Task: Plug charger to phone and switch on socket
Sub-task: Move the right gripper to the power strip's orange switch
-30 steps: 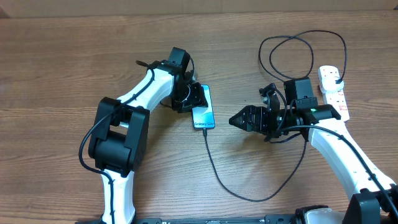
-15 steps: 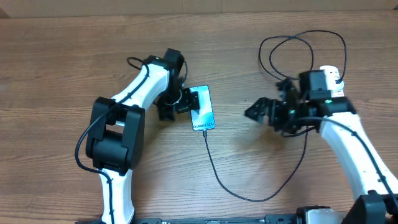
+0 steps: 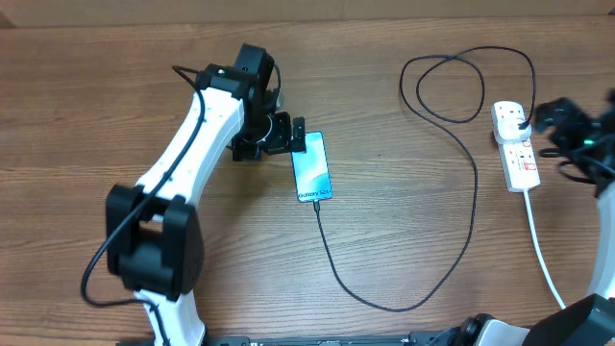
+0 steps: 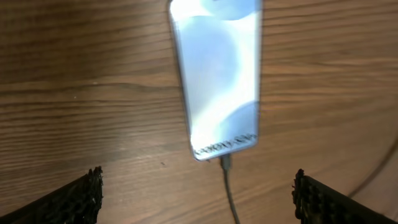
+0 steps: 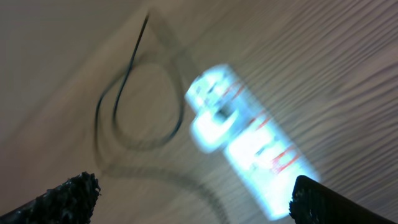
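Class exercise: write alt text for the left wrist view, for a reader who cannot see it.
A lit phone lies on a wooden table, the charger plugged into its near end. The open left gripper frames it, one fingertip in each lower corner.

- I read this as a robotics lab / test bench, not a home rm.
- Work surface was a plain wood-grain table (image 3: pixel 86 86), seen from a fixed overhead cam.
- Two white & black robot arms were set at its near edge: left arm (image 3: pixel 178 159), right arm (image 3: pixel 601 312).
- Props on it looked staged for a trial: a lit phone (image 3: pixel 312 166), a white socket (image 3: pixel 516 144) w/ thick white cord (image 3: pixel 543 250), and a looped black charger (image 3: pixel 471 192).
- Wrist cams showed me the same wood grain. I couldn't tell anything abt the rm past the tabletop.
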{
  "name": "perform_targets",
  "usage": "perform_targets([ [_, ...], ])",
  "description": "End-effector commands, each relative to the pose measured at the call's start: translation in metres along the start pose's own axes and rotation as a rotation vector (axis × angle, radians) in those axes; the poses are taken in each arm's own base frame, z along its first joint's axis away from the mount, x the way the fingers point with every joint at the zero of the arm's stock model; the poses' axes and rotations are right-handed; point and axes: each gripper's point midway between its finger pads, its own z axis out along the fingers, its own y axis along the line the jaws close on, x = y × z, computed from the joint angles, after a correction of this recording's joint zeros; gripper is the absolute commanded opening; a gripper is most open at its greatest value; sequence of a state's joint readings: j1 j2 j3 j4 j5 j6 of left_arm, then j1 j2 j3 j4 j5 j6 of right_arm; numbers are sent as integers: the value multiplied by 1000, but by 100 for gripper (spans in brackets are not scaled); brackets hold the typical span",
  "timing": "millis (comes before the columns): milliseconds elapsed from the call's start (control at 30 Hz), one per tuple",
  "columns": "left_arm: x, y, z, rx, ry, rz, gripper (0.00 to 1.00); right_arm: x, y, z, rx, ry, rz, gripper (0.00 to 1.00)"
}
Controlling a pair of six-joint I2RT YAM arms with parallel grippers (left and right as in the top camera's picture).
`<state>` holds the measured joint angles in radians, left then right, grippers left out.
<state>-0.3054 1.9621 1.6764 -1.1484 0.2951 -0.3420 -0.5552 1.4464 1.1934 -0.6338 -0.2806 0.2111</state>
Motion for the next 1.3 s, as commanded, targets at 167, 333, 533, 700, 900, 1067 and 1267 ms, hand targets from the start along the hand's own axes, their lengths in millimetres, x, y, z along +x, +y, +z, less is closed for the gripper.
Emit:
perform_targets([
  [167,3,-23,-21,19,-53,87,100,-39,-48,36,46,-99,123,4],
  [333,5,-26,-20,20,-49,92,100,-18,-62,79,43,-14,161,4],
  [533,4,-27,-20,21,-52,81,100,11,-69,118,3,92,195,4],
  [700,3,-27,-20,23,-58,76,100,18,-62,124,-5,113,172,4],
  [900,2,-28,-20,25,-62,76,100,30,-50,136,10,140,126,4],
  [1067,2,-28,-20,24,-63,77,100,48,-55,150,48,188,136,4],
  [1267,1,-28,-20,25,-66,78,100,53,-58,154,53,205,141,4],
])
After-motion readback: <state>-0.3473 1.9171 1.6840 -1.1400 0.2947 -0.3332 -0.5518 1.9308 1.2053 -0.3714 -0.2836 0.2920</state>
